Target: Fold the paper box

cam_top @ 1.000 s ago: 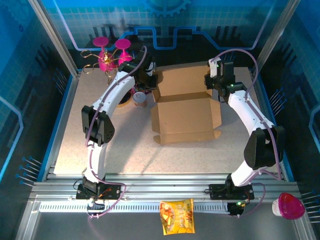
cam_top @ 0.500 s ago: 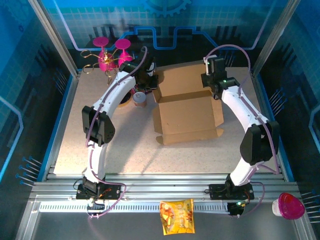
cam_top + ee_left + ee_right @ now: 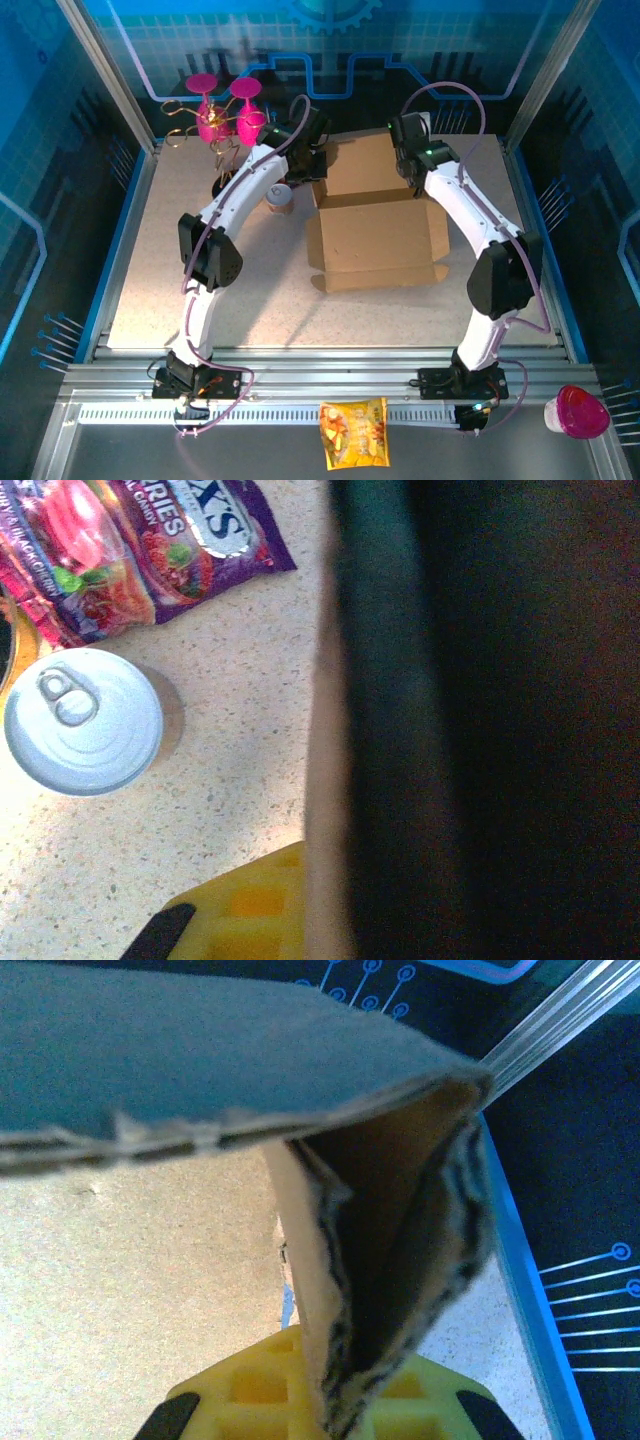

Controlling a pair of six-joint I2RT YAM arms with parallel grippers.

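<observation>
The paper box [image 3: 375, 240] is a brown cardboard sheet in the middle of the table, its base flat with low side flaps. Its rear panel [image 3: 365, 168] is lifted between the two arms. My left gripper [image 3: 318, 168] is shut at that panel's left edge. In the left wrist view the cardboard edge [image 3: 325, 780] runs down past a yellow finger [image 3: 240, 915], with dark shadow beyond. My right gripper [image 3: 408, 165] is shut on the right side flap. In the right wrist view the folded flap [image 3: 390, 1260] is pinched between the yellow fingers [image 3: 245, 1390].
A silver can [image 3: 279, 197] stands just left of the box, also seen as a can [image 3: 82, 720] beside a purple candy bag [image 3: 150, 540]. Pink glasses on a gold stand [image 3: 222, 110] sit back left. A yellow snack bag [image 3: 353, 432] and a pink-lidded cup [image 3: 577, 412] lie on the front rail.
My right gripper has moved left and back along the rear panel and shut on its side flap. The left gripper shifted slightly right. The rear panel now stands narrower.
</observation>
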